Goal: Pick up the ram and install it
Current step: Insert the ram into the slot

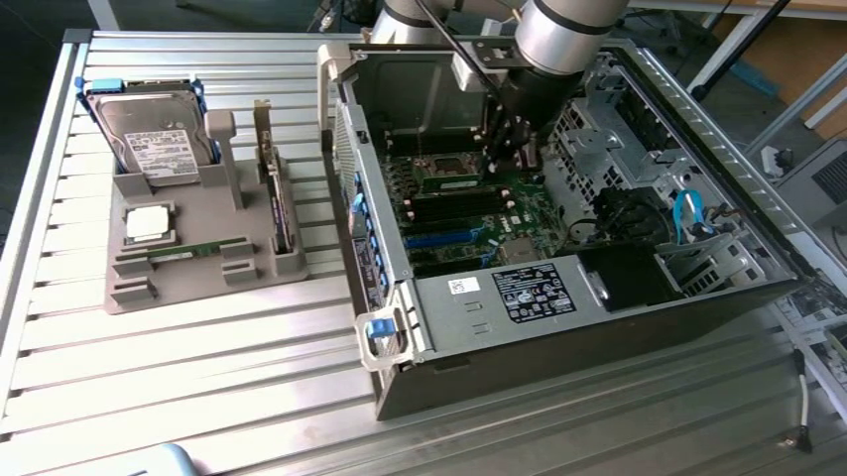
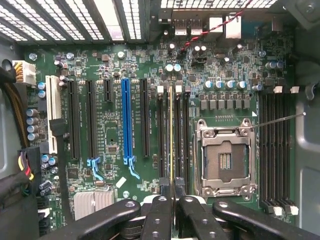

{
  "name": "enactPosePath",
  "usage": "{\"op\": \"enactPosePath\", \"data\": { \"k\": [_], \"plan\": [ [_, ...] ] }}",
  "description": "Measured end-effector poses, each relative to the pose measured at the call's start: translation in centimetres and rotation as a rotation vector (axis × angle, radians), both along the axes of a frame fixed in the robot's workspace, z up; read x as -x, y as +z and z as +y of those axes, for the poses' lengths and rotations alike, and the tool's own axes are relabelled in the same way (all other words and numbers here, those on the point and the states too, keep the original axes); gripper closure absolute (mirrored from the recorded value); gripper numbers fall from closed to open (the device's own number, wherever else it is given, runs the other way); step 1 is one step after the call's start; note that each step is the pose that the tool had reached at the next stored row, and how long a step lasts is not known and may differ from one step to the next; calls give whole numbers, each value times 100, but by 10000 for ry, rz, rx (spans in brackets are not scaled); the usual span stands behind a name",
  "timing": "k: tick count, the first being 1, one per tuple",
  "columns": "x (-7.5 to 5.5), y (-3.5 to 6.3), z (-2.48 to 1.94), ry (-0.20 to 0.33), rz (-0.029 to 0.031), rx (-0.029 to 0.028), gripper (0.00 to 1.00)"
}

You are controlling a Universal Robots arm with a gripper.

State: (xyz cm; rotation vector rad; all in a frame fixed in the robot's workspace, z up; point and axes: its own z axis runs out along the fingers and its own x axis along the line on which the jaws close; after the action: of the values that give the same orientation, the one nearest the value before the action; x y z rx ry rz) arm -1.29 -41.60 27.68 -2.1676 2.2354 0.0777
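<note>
Gripper (image 2: 172, 189): nearest you in the wrist view; its black fingers (image 2: 159, 215) are drawn narrow and clamped on the ram.
Ram (image 2: 171, 135): thin green stick seen edge-on, pinched between the fingertips. It runs lengthwise along the memory slots; you cannot tell whether it touches one.
Memory slots (image 2: 162, 135): black and parallel, just beside the processor socket.
Processor socket (image 2: 225, 160): metal-framed, with its contact field showing.
Blue slot (image 2: 127, 120): long, set among black expansion slots on the motherboard (image 2: 112, 137).
Computer case (image 1: 437, 367): lies open on its side at the exterior view's right. It holds the motherboard, cables and a drive cage, and the arm reaches down into its far half.
Tray (image 1: 133, 297): grey and moulded, at the exterior view's left, well apart from the gripper.
Tray, far recess: hard drive (image 1: 153, 139), upright with its label facing the camera, in blue brackets.
Tray, middle recess: square silver processor chip (image 1: 149, 223).
Tray, near groove: second ram stick (image 1: 198, 248), lying along it.
Tray, right-hand slot: expansion card (image 1: 276, 203), standing on edge.
Table (image 1: 198, 397): ribbed metal, carrying both tray and case.
</note>
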Motion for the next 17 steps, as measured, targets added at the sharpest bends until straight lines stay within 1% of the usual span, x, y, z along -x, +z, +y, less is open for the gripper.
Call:
{"op": "enactPosePath", "data": {
  "k": [2, 14, 17],
  "plan": [
    [-1, -10, 1, 1, -1, -2, 88],
    [-1, -178, 0, 1, 0, -1, 88],
    [-1, -189, 0, 1, 0, 0, 88]
  ]
}}
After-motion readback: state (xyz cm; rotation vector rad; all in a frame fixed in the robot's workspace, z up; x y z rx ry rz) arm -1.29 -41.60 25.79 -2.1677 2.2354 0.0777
